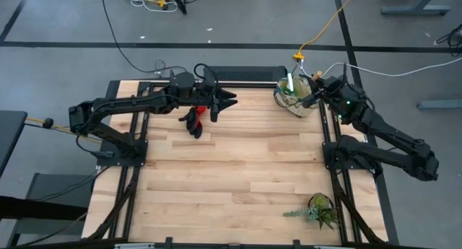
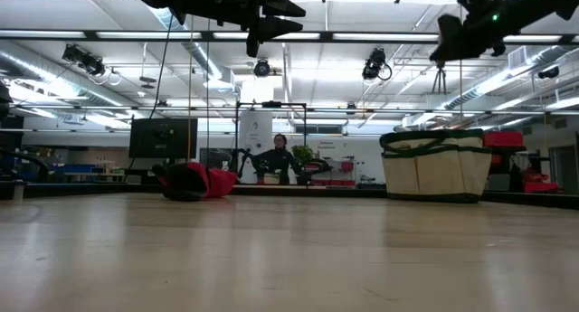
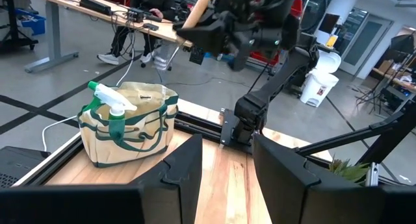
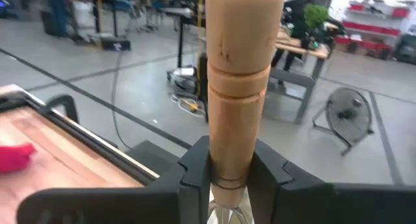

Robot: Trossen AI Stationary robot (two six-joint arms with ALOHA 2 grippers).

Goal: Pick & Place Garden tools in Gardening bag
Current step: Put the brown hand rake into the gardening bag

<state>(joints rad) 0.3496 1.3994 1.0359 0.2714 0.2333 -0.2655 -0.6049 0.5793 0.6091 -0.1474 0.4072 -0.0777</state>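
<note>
The beige gardening bag (image 1: 294, 96) with green trim stands at the table's far right corner, a green spray bottle (image 3: 110, 108) sticking out of it. My right gripper (image 1: 315, 96) hovers above the bag (image 2: 434, 163), shut on a wooden-handled tool (image 4: 242, 74). Its metal end barely shows, so I cannot tell trowel from rake. Red-and-black gloves (image 1: 195, 120) lie on the table at the far left. My left gripper (image 3: 224, 178) stands open and level, high above the table just beyond the gloves (image 2: 194, 181), with nothing between its fingers. My right gripper pinches the tool's wooden handle near its metal end (image 4: 227, 165) between its two fingers. The fingers come level from the table's right side and lie across the handle. The tool is lifted clear above the bag, its free handle end (image 3: 198, 6) pointing up at a tilt.
A leafy green plant (image 1: 321, 210) lies at the table's near right. Bare wood spans the table's middle and near left. A black rail (image 3: 195, 117) runs along the far edge beside the bag. A person sits at a desk beyond the table.
</note>
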